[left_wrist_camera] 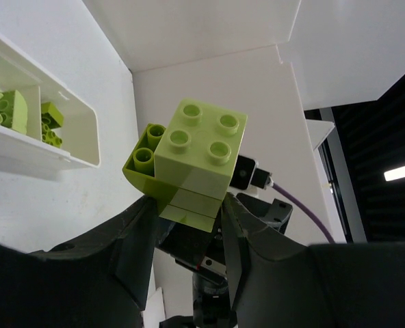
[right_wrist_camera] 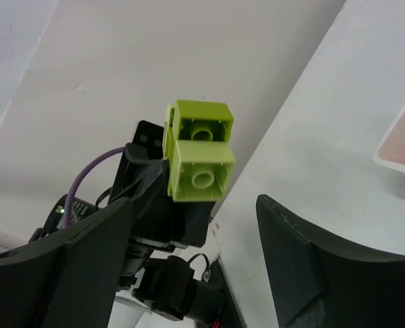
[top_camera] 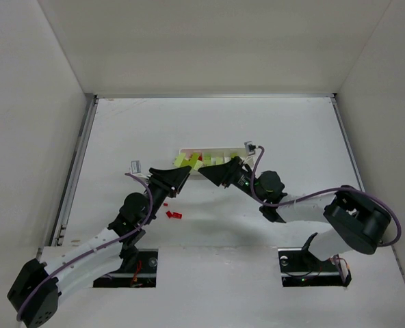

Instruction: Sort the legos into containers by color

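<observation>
While left end effector (left_wrist_camera: pixel 189 213) clamps yellow-green legos (left_wrist_camera: pixel 199 150), right end effector (right_wrist_camera: pixel 192 212) spread wide; tray (top_camera: pixel 219 151) partly hidden from above.

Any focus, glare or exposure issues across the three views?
Top external: even light, soft shadows under the arms, red bricks tiny. Left wrist: held yellow-green brick sharp, tool fingers near-black, light strip blown out. Right wrist: own fingers dark and soft, tray corner washed out.
</observation>
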### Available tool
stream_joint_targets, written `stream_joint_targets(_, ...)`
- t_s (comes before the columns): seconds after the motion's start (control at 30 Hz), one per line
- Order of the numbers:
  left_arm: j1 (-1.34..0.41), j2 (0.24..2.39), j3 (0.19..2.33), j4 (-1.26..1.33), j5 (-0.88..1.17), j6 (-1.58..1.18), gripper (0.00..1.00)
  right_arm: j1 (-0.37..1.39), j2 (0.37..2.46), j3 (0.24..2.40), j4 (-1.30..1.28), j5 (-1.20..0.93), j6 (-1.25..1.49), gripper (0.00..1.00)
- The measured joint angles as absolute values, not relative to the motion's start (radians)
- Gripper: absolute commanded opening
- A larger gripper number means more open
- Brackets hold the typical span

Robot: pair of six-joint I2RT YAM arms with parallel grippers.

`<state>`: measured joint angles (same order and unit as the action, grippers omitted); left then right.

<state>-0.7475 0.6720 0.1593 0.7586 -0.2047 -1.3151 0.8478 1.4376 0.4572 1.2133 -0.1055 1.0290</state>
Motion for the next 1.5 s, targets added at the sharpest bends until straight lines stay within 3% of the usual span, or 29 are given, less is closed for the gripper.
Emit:
stream_joint_targets(0.13, -0.762, 0.671, 0.159, 0.764, -0.195, -1.315, 0.21, 0.844, 1.488, 0.498, 1.215, -0.120, 1.029, 0.68)
stream_joint_targets(0.33, -0.771, 0.672, 0.159, 0.762, -0.198, -1.314, 0.21, 0.844, 1.521, 0.533, 1.220, -0.137, 1.040, 0.45)
stream_joint_targets(0.5, -0.770, 0.671, 0.159, 0.774, -0.203, -1.317, 0.21, 0.844, 1.528, 0.542, 1.234, -0.139, 1.064, 0.35)
stream_joint_targets(1.07, -0.629, 0.658, 0.159, 0.766, -0.134, -1.294, 0.21, 0.804, 1.469, 0.395, 1.242, -0.141, 1.070, 0.34)
stream_joint_targets(1.23, -0.631, 0.685, 0.162, 0.759, -0.081, -1.246, 0.21, 0.717, 1.411, 0.439, 1.008, -0.102, 0.988, 0.35)
stream_joint_targets(1.5, -0.655, 0.678, 0.182, 0.680, -0.016, -1.138, 0.22, 0.709, 1.446, 0.738, 0.511, 0.104, 0.714, 0.36)
